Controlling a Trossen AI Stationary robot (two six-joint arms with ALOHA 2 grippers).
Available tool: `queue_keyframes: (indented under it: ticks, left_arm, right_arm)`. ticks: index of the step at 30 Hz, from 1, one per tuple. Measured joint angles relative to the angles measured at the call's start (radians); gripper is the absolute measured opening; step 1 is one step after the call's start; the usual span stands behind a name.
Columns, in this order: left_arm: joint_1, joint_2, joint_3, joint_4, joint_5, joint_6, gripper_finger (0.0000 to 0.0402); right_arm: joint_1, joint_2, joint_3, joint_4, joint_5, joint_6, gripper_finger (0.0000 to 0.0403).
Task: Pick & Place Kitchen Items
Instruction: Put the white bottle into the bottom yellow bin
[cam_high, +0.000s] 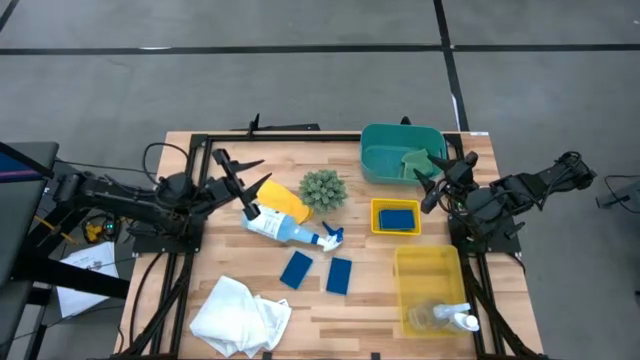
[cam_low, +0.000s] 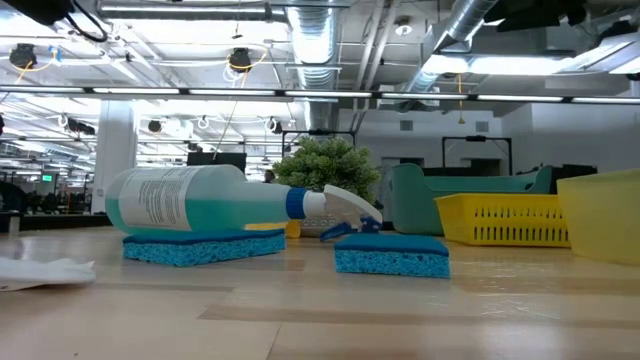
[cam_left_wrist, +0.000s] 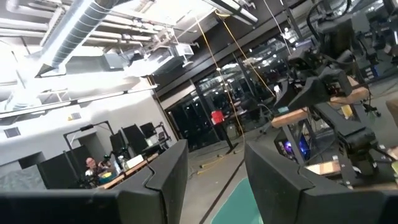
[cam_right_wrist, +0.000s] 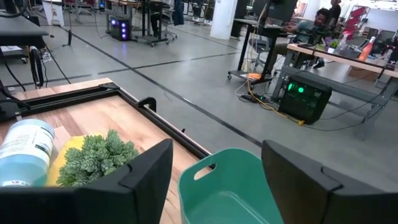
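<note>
Landmark: plant ball (cam_high: 323, 189), round, spiky, green, mid-table.

Containers: teal bin (cam_high: 385, 162), rounded plastic, just beyond-right of the ball, green sponge (cam_high: 417, 159) inside. Small yellow basket (cam_high: 396, 231) right of the ball, slatted walls, one blue sponge (cam_high: 398, 217) in it. Bigger yellow bin (cam_high: 428, 280) nearer-right, translucent, holding a clear cup (cam_high: 424, 317) and a second spray bottle (cam_high: 462, 320).

On bare wood: spray bottle (cam_high: 290, 231), clear, blue liquid, lying on its side just near-left of the ball. Yellow object (cam_high: 282, 202) flat to the ball's left. Two blue sponges (cam_high: 296, 269) (cam_high: 339, 275) nearer than the bottle. Crumpled white cloth (cam_high: 240, 315) at the near-left.

My left claw (cam_high: 240, 179) hangs left of the ball, over the bottle's base, fingers parted, empty. My right claw (cam_high: 438, 174) sits at the teal bin's right rim, fingers apart, empty.

Low view alone shows the sponges' rough porous faces. Right wrist view alone shows the teal bin's handle cutout.
</note>
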Motion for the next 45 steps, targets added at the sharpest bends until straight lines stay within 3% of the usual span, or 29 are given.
queue_keyframes:
  ticks: [3,7,20,26,31,35,45]
  left_arm:
    - [0.000,0.013,0.003,-0.021,0.000,0.004,0.0155]
    - [0.000,0.052,0.062,-0.179,0.001,0.000,0.0169]
    - [0.000,0.345,0.229,-0.308,0.010,-0.001,0.0234]
    - [0.000,0.464,0.317,-0.430,0.077,-0.023,0.0253]
    - [0.000,0.552,0.405,-0.594,0.087,-0.059,0.0257]
    - [-0.001,0.597,0.456,-0.733,0.155,-0.116,0.0254]
    - [-0.038,0.609,0.457,-0.923,0.252,-0.294,0.0250]
  right_arm:
    - [0.000,0.000,0.000,0.000,0.000,0.000,0.0243]
    - [0.000,0.000,0.000,0.000,0.000,0.000,0.0253]
    - [0.000,0.000,0.000,0.000,-0.012,0.000,0.0256]
    - [0.000,0.000,0.000,0.001,-0.024,0.000,0.0256]
    - [0.000,0.000,0.000,0.002,-0.024,0.000,0.0256]
    - [0.000,0.000,0.000,0.006,-0.024,0.000,0.0256]
    - [0.000,0.000,0.000,0.008,-0.024,0.000,0.0256]
